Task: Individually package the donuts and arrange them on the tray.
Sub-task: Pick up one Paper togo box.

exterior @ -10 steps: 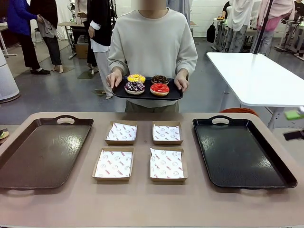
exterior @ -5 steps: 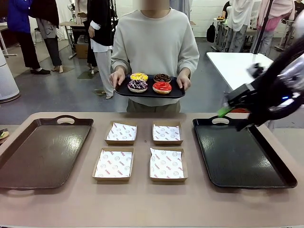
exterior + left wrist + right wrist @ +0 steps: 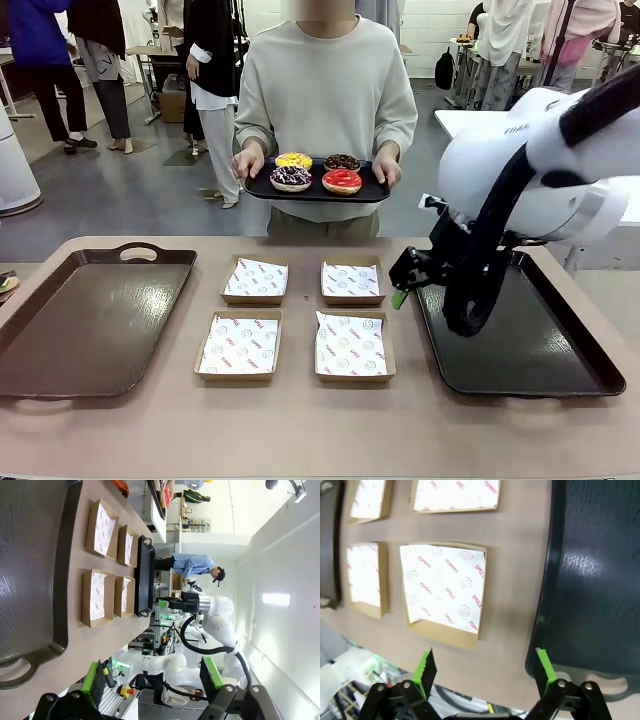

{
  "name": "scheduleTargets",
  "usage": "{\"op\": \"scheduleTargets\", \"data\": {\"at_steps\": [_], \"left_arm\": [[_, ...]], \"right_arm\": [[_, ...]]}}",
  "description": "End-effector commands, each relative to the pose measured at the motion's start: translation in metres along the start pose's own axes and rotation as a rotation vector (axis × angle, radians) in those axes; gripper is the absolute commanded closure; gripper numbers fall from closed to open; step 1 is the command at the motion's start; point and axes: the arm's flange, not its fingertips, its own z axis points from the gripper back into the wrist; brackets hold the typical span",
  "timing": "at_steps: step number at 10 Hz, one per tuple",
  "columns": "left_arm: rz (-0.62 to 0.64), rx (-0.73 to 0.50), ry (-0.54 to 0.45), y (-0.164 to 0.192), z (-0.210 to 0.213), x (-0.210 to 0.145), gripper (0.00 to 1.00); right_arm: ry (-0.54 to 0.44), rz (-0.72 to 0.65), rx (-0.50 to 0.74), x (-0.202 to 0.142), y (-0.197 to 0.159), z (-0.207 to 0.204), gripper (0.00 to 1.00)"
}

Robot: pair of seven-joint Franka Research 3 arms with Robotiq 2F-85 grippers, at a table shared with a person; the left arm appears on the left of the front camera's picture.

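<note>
Four donuts lie on a small black tray that a person holds in both hands across the table: yellow, chocolate, purple with sprinkles and red. My right gripper hangs open with nothing in it, over the gap between the near right box and the black tray on the table. From its wrist, the right gripper looks down on the near right box and the black tray's rim. The left gripper is open, off past the brown tray.
Four open cardboard boxes lined with printed white paper sit in the table's middle, among them the near left box and near right box. A brown tray lies at the left. My bulky right arm hangs over the black tray.
My right arm has swung in from the right edge, reaching the black tray's left rim by the near right box. The person has raised the donut tray slightly.
</note>
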Motion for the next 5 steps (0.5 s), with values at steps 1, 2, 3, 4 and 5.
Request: {"op": "scheduleTargets", "data": {"at_steps": [1,2,3,4,5], "left_arm": [[0.005,-0.012,-0.005,-0.002,0.002,0.000,0.00],[0.005,-0.012,-0.005,-0.002,0.002,0.000,0.00],[0.005,-0.012,-0.005,-0.002,0.002,0.000,0.00],[0.005,-0.012,-0.005,-0.002,0.002,0.000,0.00],[0.005,-0.012,-0.005,-0.002,0.002,0.000,0.00]], "right_arm": [[-0.011,-0.023,-0.084,-0.001,0.019,-0.007,0.00],[-0.017,-0.032,-0.108,-0.005,0.023,-0.015,0.00],[-0.021,-0.036,-0.112,-0.008,0.026,-0.022,0.00],[-0.024,-0.040,-0.101,-0.009,0.026,-0.026,0.00],[-0.021,-0.047,-0.076,-0.009,0.022,-0.026,0.00]]}}
